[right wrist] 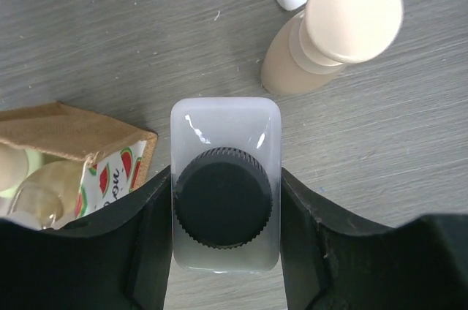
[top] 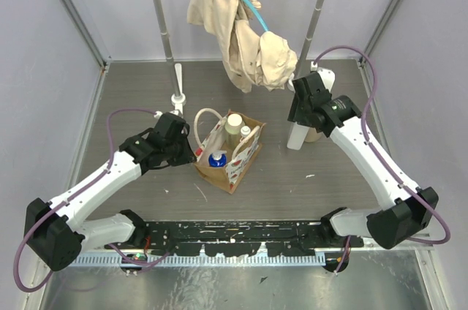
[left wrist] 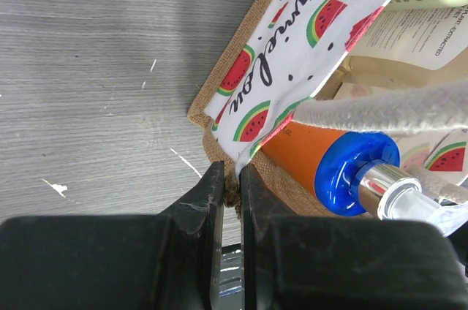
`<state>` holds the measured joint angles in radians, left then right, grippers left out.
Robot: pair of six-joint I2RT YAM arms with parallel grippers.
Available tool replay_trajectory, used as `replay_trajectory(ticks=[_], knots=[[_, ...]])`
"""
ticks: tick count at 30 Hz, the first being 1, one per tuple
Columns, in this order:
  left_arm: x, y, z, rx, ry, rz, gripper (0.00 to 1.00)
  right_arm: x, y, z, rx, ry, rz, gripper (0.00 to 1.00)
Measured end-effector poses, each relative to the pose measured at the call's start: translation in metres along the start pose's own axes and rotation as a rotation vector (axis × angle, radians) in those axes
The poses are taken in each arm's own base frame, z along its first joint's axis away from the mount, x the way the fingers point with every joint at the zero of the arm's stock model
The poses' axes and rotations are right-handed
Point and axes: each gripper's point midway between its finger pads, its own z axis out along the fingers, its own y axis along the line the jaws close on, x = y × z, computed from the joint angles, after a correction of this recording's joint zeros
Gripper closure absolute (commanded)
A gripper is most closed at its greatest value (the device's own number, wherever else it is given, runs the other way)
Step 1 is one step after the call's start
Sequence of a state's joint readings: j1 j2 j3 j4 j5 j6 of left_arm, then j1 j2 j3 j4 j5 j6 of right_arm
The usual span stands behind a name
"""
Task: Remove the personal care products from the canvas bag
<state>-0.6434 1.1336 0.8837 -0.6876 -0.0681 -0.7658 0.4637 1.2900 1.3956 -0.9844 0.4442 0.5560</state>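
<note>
Two bottles outside the bag: a translucent white square bottle with a black ribbed screw cap [right wrist: 225,142] and a peach pump bottle with a cream pump head [right wrist: 344,25]. The pump bottle stands on the grey wood-grain desk [right wrist: 110,32], with the white one held just beside it, to the right of the bag.

Right fingers: the right fingers [right wrist: 146,222] press against both flat sides of the white square bottle, holding it around the shoulders below its cap. Whether its base rests on the desk cannot be told.

Bag: a small boxy tan-brown canvas bag with cream looped handles and a white panel printed with red watermelon slices [top: 238,164]. It stands open near the middle of the desk, between the two arms.

Left fingers: the left fingers [left wrist: 208,200] are drawn narrow, with only the bag's tan woven rim between them. They pinch it at the bag's left corner.

Inside the bag: an orange bottle with a glossy blue cap and a chrome-and-clear pump [left wrist: 344,171] lies tilted under one handle. A cream-topped bottle [top: 234,121] and a smaller white-topped one [top: 246,132] stand at the far end.

Behind: a white metal clothes rack [top: 164,32] at the back of the desk, with a beige garment [top: 245,47] draped over a blue hanger [top: 252,6].
</note>
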Motion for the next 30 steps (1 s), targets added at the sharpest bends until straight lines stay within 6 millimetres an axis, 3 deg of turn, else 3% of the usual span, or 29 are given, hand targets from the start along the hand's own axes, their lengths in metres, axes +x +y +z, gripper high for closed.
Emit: replay_trajectory(ticks=[13, 15, 18, 23, 27, 30], knots=[[0.000, 0.001, 0.000, -0.003, 0.002, 0.004, 0.84, 0.018, 0.000, 0.106, 0.012, 0.079, 0.041, 0.91], [0.001, 0.001, 0.001, -0.005, 0.004, 0.004, 0.84, 0.016, 0.004, 0.117, 0.012, 0.071, 0.034, 0.83], [0.001, 0.001, 0.001, -0.006, 0.005, 0.004, 0.84, 0.011, 0.010, 0.124, -0.002, 0.051, 0.035, 0.47], [0.001, 0.001, 0.001, -0.006, 0.005, 0.004, 0.84, 0.006, 0.014, 0.127, -0.017, 0.033, 0.043, 0.18], [0.001, 0.001, 0.001, -0.007, 0.005, 0.004, 0.84, -0.003, 0.016, 0.115, -0.042, 0.000, 0.051, 0.15], [0.001, 0.001, 0.001, -0.007, 0.006, 0.004, 0.84, -0.016, 0.019, 0.087, -0.086, -0.050, 0.051, 0.21]])
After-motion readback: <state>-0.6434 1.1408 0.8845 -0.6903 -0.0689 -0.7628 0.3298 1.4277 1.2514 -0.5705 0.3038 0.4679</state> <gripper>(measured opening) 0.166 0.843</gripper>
